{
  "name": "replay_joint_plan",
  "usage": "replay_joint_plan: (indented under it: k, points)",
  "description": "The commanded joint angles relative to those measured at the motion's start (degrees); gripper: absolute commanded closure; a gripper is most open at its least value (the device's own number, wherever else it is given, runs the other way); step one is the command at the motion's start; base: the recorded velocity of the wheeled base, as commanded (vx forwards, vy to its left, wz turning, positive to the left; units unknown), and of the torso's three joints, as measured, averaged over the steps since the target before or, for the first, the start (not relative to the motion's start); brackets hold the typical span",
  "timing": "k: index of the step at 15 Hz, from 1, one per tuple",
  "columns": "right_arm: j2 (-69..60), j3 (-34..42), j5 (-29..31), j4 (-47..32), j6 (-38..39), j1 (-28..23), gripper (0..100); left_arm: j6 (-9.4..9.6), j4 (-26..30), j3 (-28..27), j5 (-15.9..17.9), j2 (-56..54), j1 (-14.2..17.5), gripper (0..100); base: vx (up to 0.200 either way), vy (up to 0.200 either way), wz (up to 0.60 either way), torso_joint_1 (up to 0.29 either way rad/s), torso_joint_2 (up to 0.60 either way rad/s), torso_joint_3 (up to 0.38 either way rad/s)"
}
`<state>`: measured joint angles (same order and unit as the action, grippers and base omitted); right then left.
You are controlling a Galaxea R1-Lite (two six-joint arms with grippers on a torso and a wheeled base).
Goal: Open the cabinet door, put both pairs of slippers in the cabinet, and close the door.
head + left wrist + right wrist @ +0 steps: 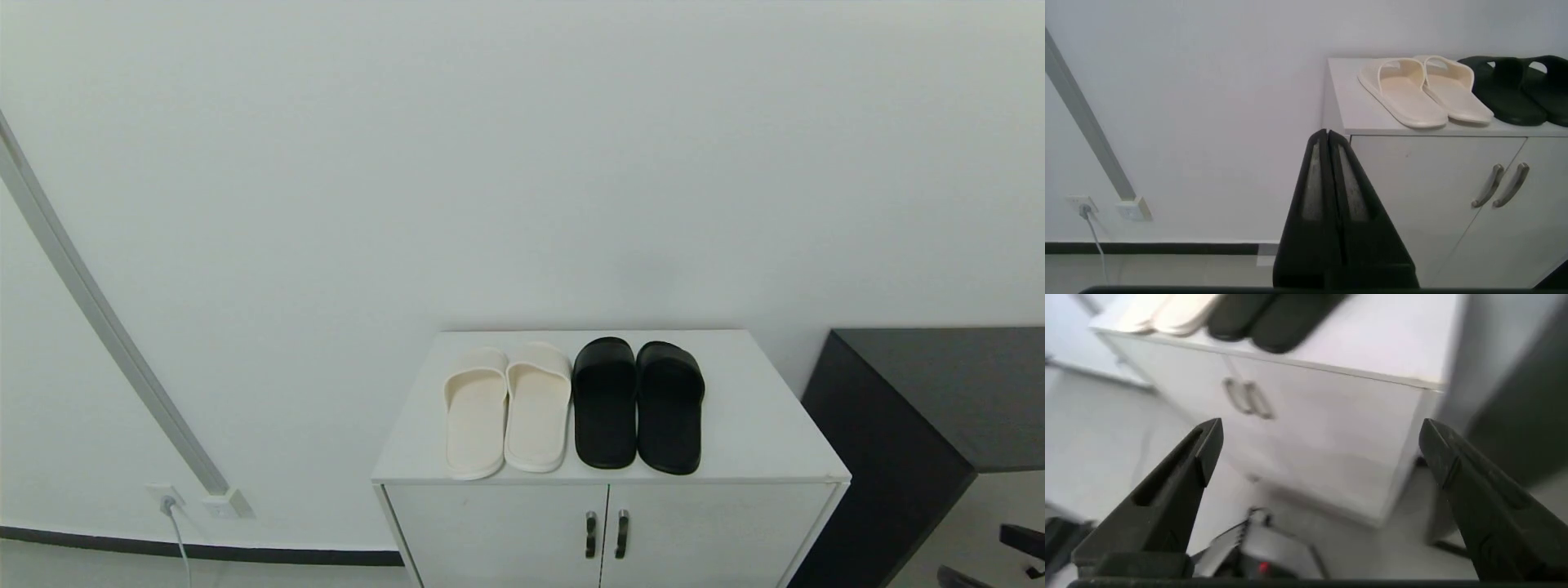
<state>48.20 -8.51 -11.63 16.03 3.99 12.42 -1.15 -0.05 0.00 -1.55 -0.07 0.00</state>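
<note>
Nothing is started: the cabinet (767,425) doors are shut, with the white slippers (506,408) and black slippers (638,406) side by side on top. Opening comes first, so a pincer must hook a handle (590,534) at the middle seam. The left pincer (1328,143) is pressed together, the right pincer (1321,433) spread wide. A dark table (922,392) near the cabinet's right side may crowd that door's swing; the left is open.

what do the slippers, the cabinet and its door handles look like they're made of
The white slippers look like one-piece moulded foam or rubber, matte, with a faintly textured footbed. The black slippers have the same moulded shape with a slight sheen, probably rubber or foam. The cabinet seems to be white laminated board: smooth flat panels with thin square edges. The door handles are probably metal, dark with bright glints.
</note>
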Motion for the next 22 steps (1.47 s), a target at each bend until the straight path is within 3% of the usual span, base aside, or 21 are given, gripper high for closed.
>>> replay_joint_plan:
  k: [1, 4, 11, 14, 17, 22]
  points:
    - [17.6, -6.0, 4.0, 5.7, 6.6, 11.7, 0, 0.00, 0.0, 0.0, 0.0, 0.1, 0.0, 100, 0.000, 0.000, 0.00, 0.000, 0.00, 0.000]
    - [26.7, -12.6, 14.3, 9.2, 14.4, 23.3, 0, 0.00, 0.0, 0.0, 0.1, 0.1, 0.0, 100, 0.000, 0.000, 0.00, 0.000, 0.00, 0.000]
    - [49.0, -28.9, 33.1, 13.7, 21.3, 33.9, 0, -0.08, 0.0, 0.0, 0.1, 0.1, 0.0, 100, 0.000, 0.000, 0.00, 0.000, 0.00, 0.000]
    - [60.5, -34.7, 41.3, 21.4, 20.8, 34.8, 0, -0.08, 0.0, -0.1, 0.1, 0.1, 0.0, 100, 0.000, 0.000, 0.00, 0.000, 0.00, 0.000]
    - [68.7, -42.4, 45.8, 21.8, 20.5, 34.5, 0, -0.08, 0.0, -0.1, 0.1, 0.1, 0.0, 100, 0.000, 0.000, 0.00, 0.000, 0.00, 0.000]
    - [80.3, -55.3, 49.9, 21.9, 17.9, 29.0, 0, -0.17, 0.0, -0.1, 0.1, 0.1, 0.0, 100, 0.000, 0.000, 0.00, 0.000, 0.00, 0.000]
